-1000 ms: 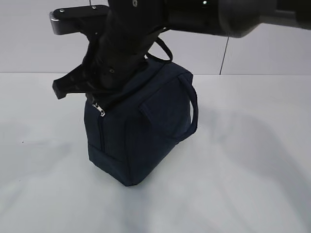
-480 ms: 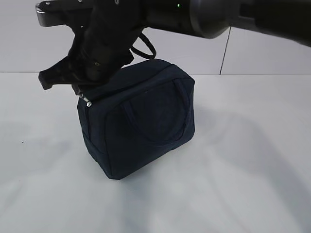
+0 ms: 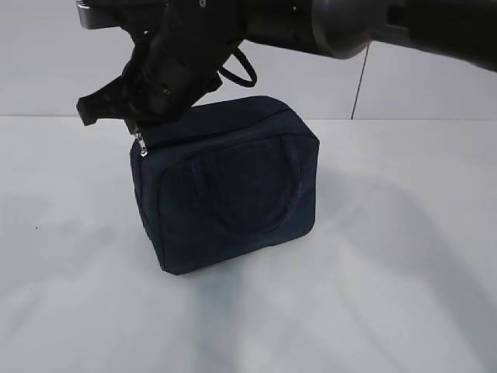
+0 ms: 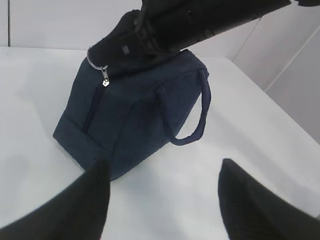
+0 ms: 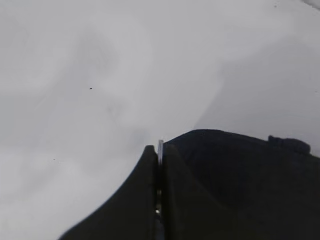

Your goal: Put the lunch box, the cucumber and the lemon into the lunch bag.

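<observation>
The navy lunch bag (image 3: 233,194) stands on the white table, its broad side with a loop handle (image 3: 291,186) facing the exterior view. My right gripper (image 3: 109,113) reaches across over the bag's top left corner. It is shut on the metal ring pull (image 5: 159,146), and the zipper slider (image 3: 142,148) hangs just below it. In the left wrist view the bag (image 4: 135,110) and the ring pull (image 4: 97,60) lie ahead of my left gripper (image 4: 162,175), which is open, empty and apart from the bag. The lunch box, the cucumber and the lemon are out of view.
White tabletop (image 3: 388,295) surrounds the bag, with a pale wall (image 3: 419,93) behind it. The right arm (image 3: 373,23) spans the top of the exterior view, above the bag.
The bag has turned, so that its broad handle side now faces the exterior camera, and it sits flatter. My right gripper shifted left, then back a little, keeping hold of the ring pull.
</observation>
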